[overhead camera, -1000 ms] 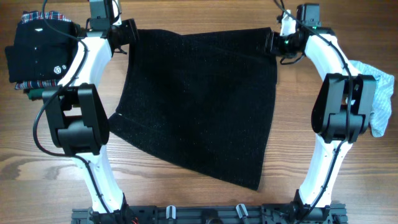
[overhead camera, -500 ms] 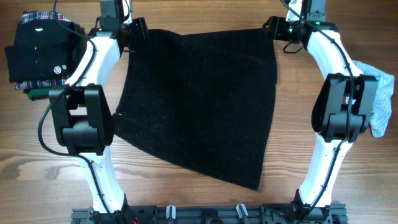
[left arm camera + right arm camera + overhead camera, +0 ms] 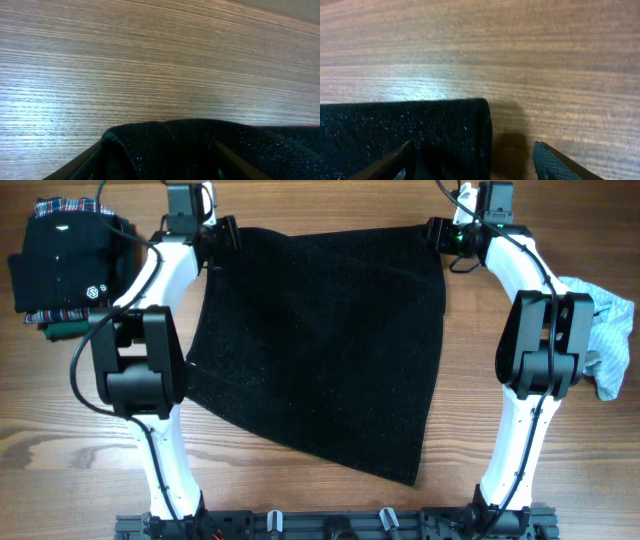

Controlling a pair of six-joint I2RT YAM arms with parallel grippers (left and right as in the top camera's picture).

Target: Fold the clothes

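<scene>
Large black fuzzy knit garment (image 3: 320, 340) spread flat across the middle of the brown wood-grain table (image 3: 40, 440). Left gripper (image 3: 157, 147) parted wide over one far corner, nothing pinched. Right gripper (image 3: 474, 146) parted likewise over the other (cloth edge clear of one finger). On folded smooth black garment (image 3: 60, 265) at left, small white logo, unreadable.

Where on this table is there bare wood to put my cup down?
Bare wood lies in the near-left corner, below the folded black stack and left of the left arm; also between the black fuzzy garment and the right arm, and below the light blue cloth. The far edge is mostly bare too.
</scene>
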